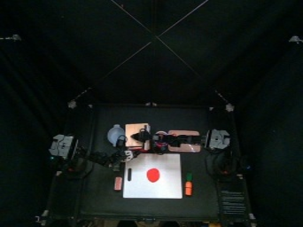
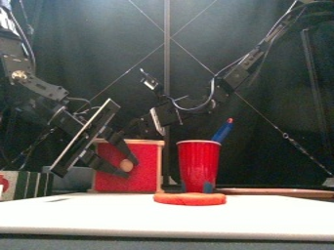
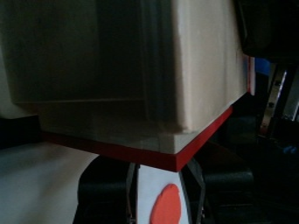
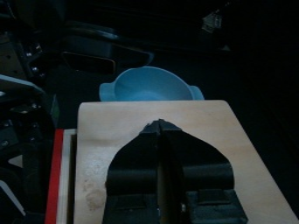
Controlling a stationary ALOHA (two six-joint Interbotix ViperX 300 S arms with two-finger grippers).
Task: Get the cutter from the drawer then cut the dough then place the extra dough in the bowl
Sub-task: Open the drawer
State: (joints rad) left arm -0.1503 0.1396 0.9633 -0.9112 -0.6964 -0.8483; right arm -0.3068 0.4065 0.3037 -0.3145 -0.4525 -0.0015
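Observation:
The pale wooden box (image 2: pixel 128 145) with its red drawer front (image 2: pixel 131 174) stands at the back left, behind the white board (image 1: pixel 154 191). A flat red dough disc (image 2: pixel 189 198) lies on the board. My left gripper (image 3: pixel 149 188) is open and hangs low just in front of the drawer front (image 3: pixel 128 150), with the dough (image 3: pixel 170 203) showing between its jaws. My right gripper (image 4: pixel 160 131) is shut, its tips resting on the box's top (image 4: pixel 105 140). The blue-grey bowl (image 4: pixel 146 85) sits just beyond the box. No cutter is in view.
A red cup (image 2: pixel 198 164) holding a blue toy knife (image 2: pixel 222 130) stands right of the box. A small orange toy (image 1: pixel 187 187) lies right of the board and a red one (image 1: pixel 117 183) left of it.

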